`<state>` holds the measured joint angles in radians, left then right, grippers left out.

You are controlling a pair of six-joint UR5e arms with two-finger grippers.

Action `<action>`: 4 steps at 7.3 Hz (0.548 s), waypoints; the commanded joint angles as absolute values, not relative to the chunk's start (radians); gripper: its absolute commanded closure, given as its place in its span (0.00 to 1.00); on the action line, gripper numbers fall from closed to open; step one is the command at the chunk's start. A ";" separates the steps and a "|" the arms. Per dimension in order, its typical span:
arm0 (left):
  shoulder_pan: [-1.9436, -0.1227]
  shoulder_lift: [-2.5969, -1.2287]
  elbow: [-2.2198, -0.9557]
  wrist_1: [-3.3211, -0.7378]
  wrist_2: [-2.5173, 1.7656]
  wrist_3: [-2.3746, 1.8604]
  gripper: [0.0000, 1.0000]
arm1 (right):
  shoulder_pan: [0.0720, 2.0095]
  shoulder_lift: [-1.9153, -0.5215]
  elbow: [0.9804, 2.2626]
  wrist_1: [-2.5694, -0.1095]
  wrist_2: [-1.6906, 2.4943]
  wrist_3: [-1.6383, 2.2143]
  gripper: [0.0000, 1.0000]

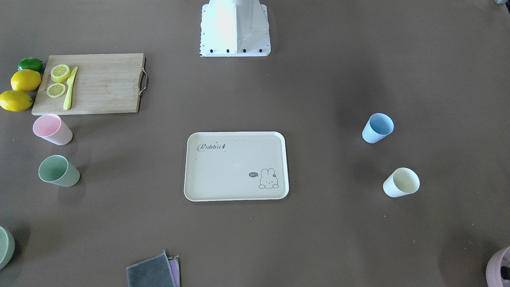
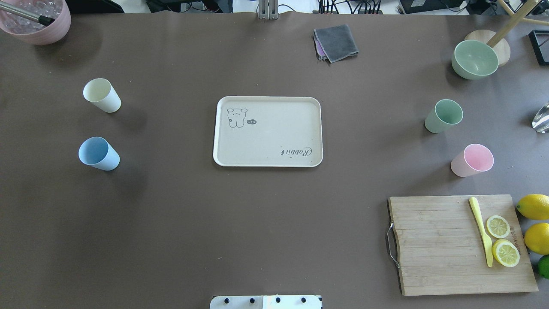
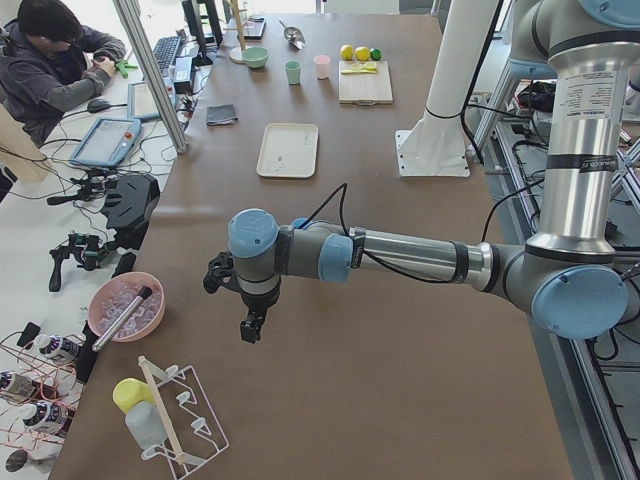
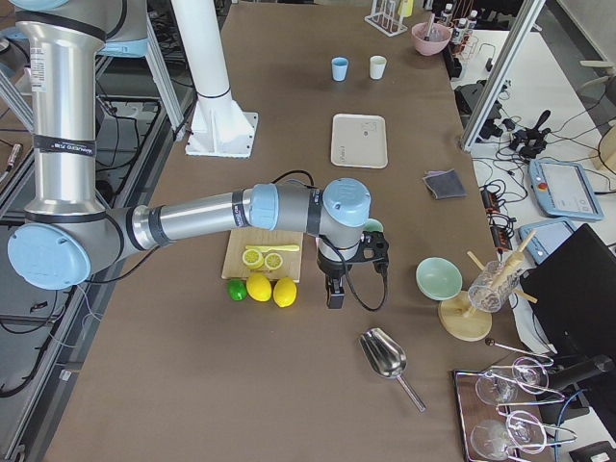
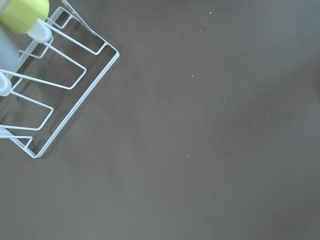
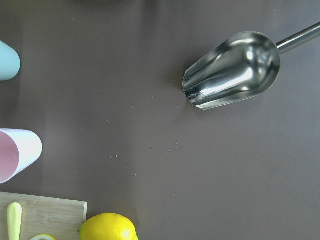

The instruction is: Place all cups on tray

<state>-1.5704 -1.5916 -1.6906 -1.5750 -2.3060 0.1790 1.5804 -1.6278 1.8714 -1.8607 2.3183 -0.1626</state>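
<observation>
Both claws are wide open; the right claw [image 4: 334,294] hangs near the pink cup [image 1: 51,128] and green cup [image 1: 58,170], the left claw [image 3: 250,328] well short of the blue cup [image 1: 377,127] and cream cup [image 1: 401,182], the tray [image 1: 235,175] beyond, so a finger clipping a rim may topple a cup.

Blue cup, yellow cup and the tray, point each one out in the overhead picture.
blue cup [image 2: 99,154], overhead exterior view, inside its open mouth.
yellow cup [image 2: 102,95], overhead exterior view, inside its open mouth.
tray [image 2: 274,128], overhead exterior view, bare middle of its floor.
</observation>
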 commanded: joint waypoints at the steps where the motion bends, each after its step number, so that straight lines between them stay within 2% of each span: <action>1: -1.572 -1.591 -1.748 -1.588 -2.301 0.173 0.02 | 1.580 -1.620 1.919 -1.859 2.319 -0.161 0.00; 2: -1.572 -1.601 -1.787 -1.592 -2.306 0.166 0.02 | 1.580 -1.618 1.927 -1.858 2.318 -0.152 0.00; 4: -1.572 -1.646 -1.740 -1.784 -2.306 0.157 0.02 | 1.580 -1.618 1.918 -1.690 2.309 -0.149 0.00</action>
